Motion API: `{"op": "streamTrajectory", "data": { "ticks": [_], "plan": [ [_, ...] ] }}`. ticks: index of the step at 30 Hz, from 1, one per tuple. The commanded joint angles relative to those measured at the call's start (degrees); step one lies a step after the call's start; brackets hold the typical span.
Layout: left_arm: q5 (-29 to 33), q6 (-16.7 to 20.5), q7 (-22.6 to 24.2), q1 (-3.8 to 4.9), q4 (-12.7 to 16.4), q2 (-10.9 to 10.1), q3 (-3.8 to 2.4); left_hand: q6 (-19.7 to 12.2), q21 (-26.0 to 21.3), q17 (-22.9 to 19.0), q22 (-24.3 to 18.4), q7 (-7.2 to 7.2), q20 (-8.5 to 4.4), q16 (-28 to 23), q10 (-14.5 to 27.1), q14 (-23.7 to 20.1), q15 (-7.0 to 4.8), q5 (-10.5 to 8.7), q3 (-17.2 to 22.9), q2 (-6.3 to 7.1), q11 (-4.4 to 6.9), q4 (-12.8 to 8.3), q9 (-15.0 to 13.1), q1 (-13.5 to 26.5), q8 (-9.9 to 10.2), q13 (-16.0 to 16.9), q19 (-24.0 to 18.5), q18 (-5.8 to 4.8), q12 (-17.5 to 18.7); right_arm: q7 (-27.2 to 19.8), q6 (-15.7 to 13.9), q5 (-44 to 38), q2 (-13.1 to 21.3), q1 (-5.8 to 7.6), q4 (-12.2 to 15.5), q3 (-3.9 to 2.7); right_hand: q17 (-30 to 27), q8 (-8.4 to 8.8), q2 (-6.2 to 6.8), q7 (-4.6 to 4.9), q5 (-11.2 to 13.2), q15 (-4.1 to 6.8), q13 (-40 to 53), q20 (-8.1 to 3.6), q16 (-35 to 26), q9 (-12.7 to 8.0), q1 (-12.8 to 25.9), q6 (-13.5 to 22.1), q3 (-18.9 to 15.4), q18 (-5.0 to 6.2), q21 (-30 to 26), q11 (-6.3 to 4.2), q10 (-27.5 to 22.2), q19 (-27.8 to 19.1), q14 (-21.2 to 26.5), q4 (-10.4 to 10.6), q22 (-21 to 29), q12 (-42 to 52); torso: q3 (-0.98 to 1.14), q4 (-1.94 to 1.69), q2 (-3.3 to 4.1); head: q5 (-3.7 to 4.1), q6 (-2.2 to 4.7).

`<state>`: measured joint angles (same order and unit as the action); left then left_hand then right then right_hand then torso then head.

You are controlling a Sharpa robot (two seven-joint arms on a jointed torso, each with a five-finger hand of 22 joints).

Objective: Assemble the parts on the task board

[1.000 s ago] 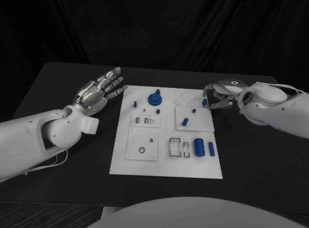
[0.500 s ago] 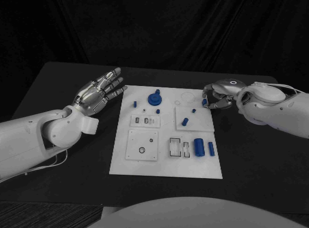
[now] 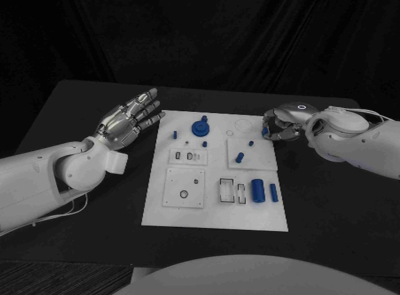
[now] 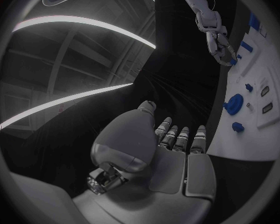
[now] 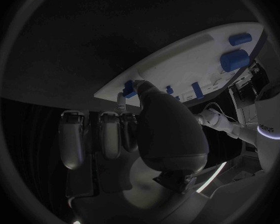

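The white task board lies in the middle of the black table. My right hand hovers at the board's far right edge. Its thumb and a finger pinch a small blue part, which the fingers mostly hide in the head view. My left hand is held above the table just left of the board, fingers spread and holding nothing. On the board sit a round blue part, small blue pegs and two blue cylinders.
Raised white blocks with dark slots and a ring fill the board's near half. The left wrist view shows the board, the round blue part and my right hand. Bare black table surrounds the board.
My right hand has stayed in place at the board's edge, with the small blue part tucked further into its fingers. The left hand has not moved.
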<state>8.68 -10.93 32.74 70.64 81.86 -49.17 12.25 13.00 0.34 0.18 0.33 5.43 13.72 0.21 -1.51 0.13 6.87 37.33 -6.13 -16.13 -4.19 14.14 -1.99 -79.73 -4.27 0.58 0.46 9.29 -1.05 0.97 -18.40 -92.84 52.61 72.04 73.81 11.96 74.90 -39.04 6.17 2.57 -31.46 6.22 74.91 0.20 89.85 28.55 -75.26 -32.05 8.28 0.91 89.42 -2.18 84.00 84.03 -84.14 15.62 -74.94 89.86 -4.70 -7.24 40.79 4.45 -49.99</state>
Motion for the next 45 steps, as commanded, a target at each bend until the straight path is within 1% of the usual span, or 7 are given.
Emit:
{"op": "streamTrajectory", "data": {
  "ticks": [1,18,26,31,36,42,45],
  "plan": [
    [0.0,-0.9,0.4,-0.09,0.1,0.1,-0.06,0.0,0.0,0.0,-0.1,0.29,-0.11,0.2,0.1,0.0,0.29,0.28,0.3,-0.08,-0.21,-0.1,-0.1,-0.3,-0.4,0.1,-0.1,0.98,-0.2,1.0,0.2,-0.2,0.0,-0.18,-0.1,-0.01,15.1,-0.33,-0.15,-0.04,-0.4,-0.11,15.1,0.28,0.1,0.1,-0.6,-0.5,0.4,-0.63,-0.3,-0.05,6.0,5.4,-5.9,0.0,-14.7,0.1,-0.01,0.01,0.01,0.00,-0.01],
    [0.0,-0.9,0.1,-0.11,0.1,0.1,-0.06,-0.1,0.0,0.0,-0.1,0.29,-0.11,0.2,0.1,0.0,0.29,0.26,0.4,-0.04,-0.30,-0.1,-0.1,-0.3,-0.4,0.1,-0.1,0.97,-0.3,1.4,-0.1,0.5,-0.2,-0.21,-0.1,-0.01,15.1,-0.67,-1.39,-0.42,-1.6,0.14,15.1,0.05,0.1,0.2,-2.0,-1.9,2.0,-0.56,-0.6,-0.36,6.0,5.3,-5.9,-1.0,-14.6,0.1,-0.02,0.00,0.01,-0.09,-0.01],
    [0.0,-0.8,0.1,-0.11,0.2,-0.3,-0.06,-0.1,0.0,0.0,-0.1,0.29,-0.11,0.2,0.1,0.0,0.29,0.26,0.4,-0.04,-0.30,-0.1,-0.1,-0.3,-0.4,0.1,-0.1,0.97,-0.3,1.3,-4.2,0.6,0.3,-0.18,1.1,-0.02,15.1,-0.95,-1.58,-0.54,-1.6,0.24,15.1,-0.05,0.1,0.2,-2.2,-3.1,2.3,-0.58,-0.5,-0.50,6.0,5.3,-5.9,-1.2,-14.6,0.1,-0.01,0.02,0.01,-0.48,-0.01],
    [0.0,-0.4,0.0,-0.11,0.4,-0.5,-0.06,0.1,0.0,0.0,-0.1,0.31,-0.12,0.3,0.0,0.0,0.27,0.27,0.4,0.01,-0.32,0.0,-0.1,-0.3,-0.5,0.1,-0.1,0.97,-0.3,1.3,-8.2,0.6,1.3,0.61,4.7,-0.03,15.1,-1.07,-1.48,-0.47,-1.7,0.17,15.1,-0.05,0.1,0.1,-2.2,-4.0,2.4,-0.59,-0.5,-0.54,6.0,5.4,-5.9,-1.4,-14.6,0.1,-0.03,0.02,-0.01,-0.61,-0.01],
    [0.0,-0.2,-0.1,-0.11,0.5,-0.4,-0.06,0.1,0.0,0.0,-0.1,0.32,-0.12,0.3,-0.1,0.0,0.27,0.27,0.4,0.08,-0.34,0.0,-0.1,-0.3,-0.5,0.1,-0.1,0.98,-0.4,2.2,-10.2,0.4,2.1,2.51,10.7,-0.04,15.1,-1.06,-1.48,-0.43,-1.9,0.15,15.1,-0.05,0.1,0.1,-2.2,-4.4,2.5,-0.59,-0.5,-0.54,6.0,5.4,-5.9,-1.5,-14.6,0.1,-0.03,0.14,0.00,-0.30,-0.01],
    [0.0,-0.2,-0.2,-0.11,0.3,-0.1,-0.06,0.1,0.0,0.0,-0.1,0.32,-0.12,0.3,-0.1,0.0,0.27,0.27,0.4,0.08,-0.34,0.0,-0.1,-0.3,-0.5,0.1,-0.1,0.98,-0.4,4.3,-9.8,-1.7,0.4,3.52,15.9,-0.05,15.1,-1.00,-1.60,-0.38,-2.0,0.10,15.1,-0.03,0.1,0.0,-2.2,-4.6,2.6,-0.49,-0.8,-0.52,6.0,5.2,-5.9,-1.5,-14.5,0.1,-0.08,0.01,-0.06,0.17,-0.01],
    [0.0,-0.3,-0.3,-0.11,0.3,0.0,-0.06,0.1,0.0,0.0,-0.1,0.32,-0.12,0.3,-0.1,0.0,0.27,0.27,0.4,0.08,-0.34,0.0,-0.1,-0.3,-0.5,0.1,-0.1,0.98,-0.4,4.8,-9.3,-2.3,-1.1,3.48,16.4,-0.05,15.1,-0.94,-1.54,-0.31,-2.0,0.04,15.1,-0.01,0.1,0.0,-2.2,-4.6,2.6,-0.46,-0.9,-0.53,6.0,5.1,-5.9,-1.5,-14.5,0.1,-0.03,-0.10,-0.08,0.60,-0.01]
  ]
}}
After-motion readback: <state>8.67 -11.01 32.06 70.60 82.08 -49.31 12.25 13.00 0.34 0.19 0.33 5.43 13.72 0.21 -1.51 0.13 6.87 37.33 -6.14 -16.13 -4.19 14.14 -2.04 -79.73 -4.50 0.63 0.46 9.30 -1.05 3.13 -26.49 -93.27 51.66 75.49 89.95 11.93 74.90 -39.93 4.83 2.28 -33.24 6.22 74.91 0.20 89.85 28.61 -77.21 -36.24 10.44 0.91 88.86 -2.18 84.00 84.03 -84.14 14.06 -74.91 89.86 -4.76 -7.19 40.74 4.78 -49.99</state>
